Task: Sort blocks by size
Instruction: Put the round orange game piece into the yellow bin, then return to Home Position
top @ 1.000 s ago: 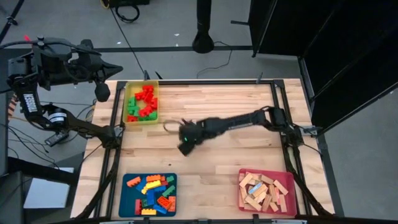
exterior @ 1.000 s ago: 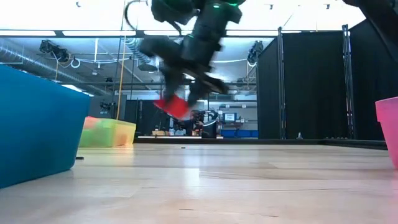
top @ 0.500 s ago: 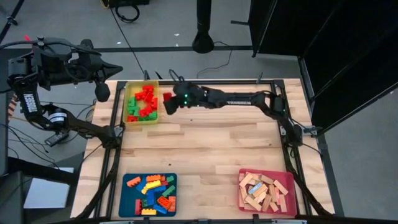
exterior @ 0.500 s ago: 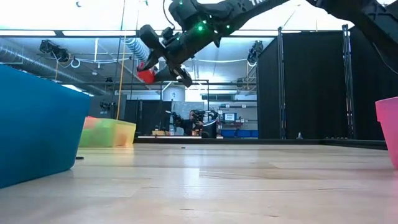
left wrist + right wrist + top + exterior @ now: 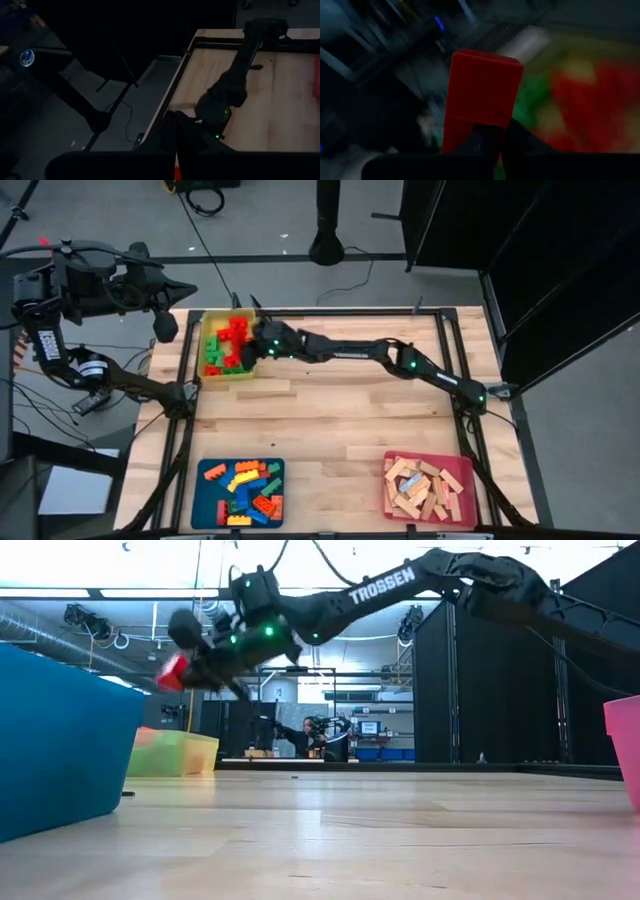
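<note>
- Red block (image 5: 482,102) sits clamped in the right gripper (image 5: 256,343), above the yellow tray (image 5: 212,372) of red and green blocks (image 5: 229,350).
- Left gripper, fingers together, waits off the table's left edge.

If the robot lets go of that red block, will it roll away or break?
Probably neither. The red block in the right gripper has flat faces and square edges, so it should tumble, not roll. It looks like stiff, light plastic, likely landing unharmed in the yellow tray.
</note>
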### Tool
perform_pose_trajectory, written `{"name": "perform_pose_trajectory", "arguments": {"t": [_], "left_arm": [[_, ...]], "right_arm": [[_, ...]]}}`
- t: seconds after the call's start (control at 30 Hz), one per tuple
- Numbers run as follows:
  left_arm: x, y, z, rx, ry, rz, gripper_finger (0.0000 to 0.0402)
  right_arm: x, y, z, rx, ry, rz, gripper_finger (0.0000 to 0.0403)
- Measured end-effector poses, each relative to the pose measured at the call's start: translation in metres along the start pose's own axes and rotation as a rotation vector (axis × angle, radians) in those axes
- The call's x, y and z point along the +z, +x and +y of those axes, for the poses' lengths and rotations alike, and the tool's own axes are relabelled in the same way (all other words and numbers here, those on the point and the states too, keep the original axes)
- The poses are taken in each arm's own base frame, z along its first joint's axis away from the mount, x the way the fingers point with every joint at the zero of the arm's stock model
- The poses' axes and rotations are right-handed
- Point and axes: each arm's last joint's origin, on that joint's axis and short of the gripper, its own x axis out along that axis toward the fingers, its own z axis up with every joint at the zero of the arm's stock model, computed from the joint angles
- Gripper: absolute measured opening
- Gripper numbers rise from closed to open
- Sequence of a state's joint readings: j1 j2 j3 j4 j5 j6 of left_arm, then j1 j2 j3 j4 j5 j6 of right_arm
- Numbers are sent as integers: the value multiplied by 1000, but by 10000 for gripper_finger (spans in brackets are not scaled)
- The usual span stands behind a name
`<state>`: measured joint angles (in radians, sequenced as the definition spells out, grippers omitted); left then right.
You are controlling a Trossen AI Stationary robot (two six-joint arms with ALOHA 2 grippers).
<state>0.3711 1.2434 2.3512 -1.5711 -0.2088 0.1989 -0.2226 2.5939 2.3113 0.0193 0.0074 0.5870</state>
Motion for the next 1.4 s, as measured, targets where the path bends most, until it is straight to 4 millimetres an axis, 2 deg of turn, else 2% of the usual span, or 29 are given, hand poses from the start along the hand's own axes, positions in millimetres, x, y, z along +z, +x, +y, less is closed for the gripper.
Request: {"name": "perform_pose_trajectory", "arguments": {"t": [0.13,0.4,0.57,0.67,0.77,0.87,0.97,1.03,1.13,1.27,1.33,1.4], "left_arm": [[0,0,0,4,-1,-1,2],[0,-1,0,4,-1,-1,2],[0,-1,0,3,-2,-1,2],[0,-1,0,3,-5,-1,2],[0,-2,1,5,-2,-13,2],[3,-7,2,18,-15,-77,2],[6,-20,5,22,-39,-187,2],[5,-33,7,7,-46,-267,2],[-1,-54,9,-20,-45,-353,2],[-17,-76,9,-59,-14,-416,2],[-23,-80,7,-73,-16,-452,2],[-31,-76,5,-71,-22,-472,2]], "right_arm": [[-19,3,-13,-46,-20,90,31],[-12,2,-4,-6,-144,67,154],[-9,0,-1,21,-118,104,185],[11,-12,5,138,-62,209,187],[46,-40,21,354,-76,314,185],[91,-96,59,522,-179,366,185],[136,-182,108,595,-347,341,185],[153,-240,132,579,-457,326,185],[159,-319,153,475,-588,345,185],[160,-428,174,309,-653,300,185],[160,-473,177,249,-660,216,185],[154,-504,177,231,-670,155,185]]}}
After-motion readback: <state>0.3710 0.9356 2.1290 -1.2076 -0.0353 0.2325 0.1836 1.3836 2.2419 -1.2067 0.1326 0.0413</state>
